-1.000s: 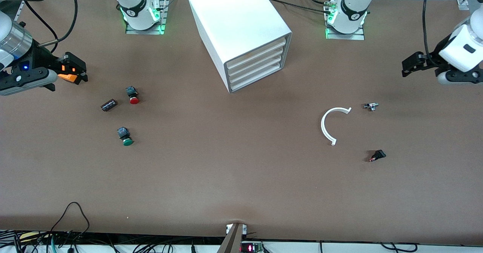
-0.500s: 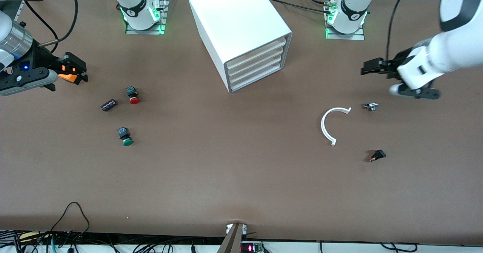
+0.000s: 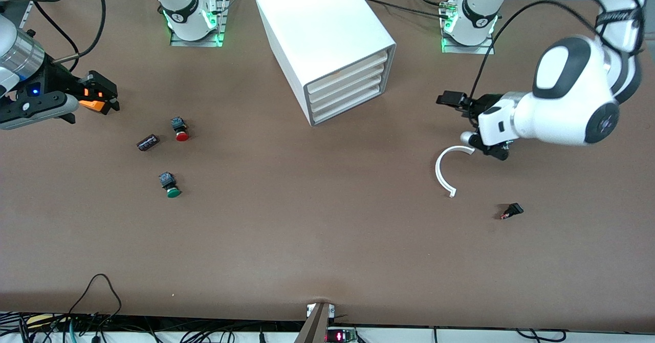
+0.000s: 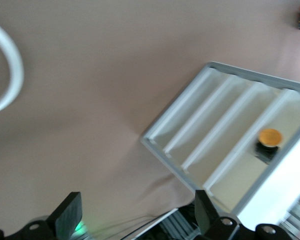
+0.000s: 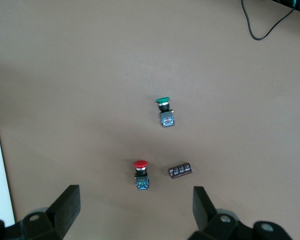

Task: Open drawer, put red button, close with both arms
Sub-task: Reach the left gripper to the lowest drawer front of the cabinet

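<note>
The white cabinet stands at the table's back middle, and its four drawers all sit flush and shut. It also shows in the left wrist view. The red button lies on the table toward the right arm's end, red cap nearer the front camera; it also shows in the right wrist view. My right gripper hangs open and empty over the table beside it, the button between its spread fingers in the wrist view. My left gripper is open and empty over the table between the cabinet and a white ring.
A green-capped button and a dark cylinder lie near the red button. A white C-shaped ring and a small black part lie toward the left arm's end. An orange-capped thing shows inside one drawer slot.
The left arm has swung in from the table's end toward the cabinet, and now covers the small metal part beside the ring. The right arm has not moved.
</note>
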Tool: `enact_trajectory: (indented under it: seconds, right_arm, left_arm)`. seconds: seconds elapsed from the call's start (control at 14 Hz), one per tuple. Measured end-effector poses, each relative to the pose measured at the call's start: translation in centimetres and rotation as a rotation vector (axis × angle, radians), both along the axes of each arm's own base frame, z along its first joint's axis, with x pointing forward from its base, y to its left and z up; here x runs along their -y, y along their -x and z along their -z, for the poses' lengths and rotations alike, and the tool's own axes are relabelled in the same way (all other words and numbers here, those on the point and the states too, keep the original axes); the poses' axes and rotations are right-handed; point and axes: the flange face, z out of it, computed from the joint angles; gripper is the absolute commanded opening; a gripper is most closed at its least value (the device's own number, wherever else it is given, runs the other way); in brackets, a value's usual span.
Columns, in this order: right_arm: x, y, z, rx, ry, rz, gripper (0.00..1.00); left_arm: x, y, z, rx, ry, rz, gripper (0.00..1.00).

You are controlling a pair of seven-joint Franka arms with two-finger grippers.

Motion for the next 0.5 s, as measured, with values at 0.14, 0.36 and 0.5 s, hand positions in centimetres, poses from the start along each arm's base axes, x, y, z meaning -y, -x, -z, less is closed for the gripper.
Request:
enact_trajectory:
  seconds: [0.14, 0.36, 0.5]
  right_arm:
    - [0.0, 0.0, 0.0, 0.0, 0.0, 0.0, 1.0]
    - [0.0, 0.0, 0.0, 0.0, 0.0, 0.0, 1.0]
    - [0.0, 0.0, 0.0, 0.0, 0.0, 0.0, 1.0]
  left_arm:
    - [2.0, -0.2, 3.4, -0.071, 0.12, 0.0, 0.95]
    - [5.8, 0.3, 10.3, -0.152, 0.373, 0.046, 0.87]
    - [7.7, 1.1, 15.0, -0.187, 0.503, 0.068, 0.8]
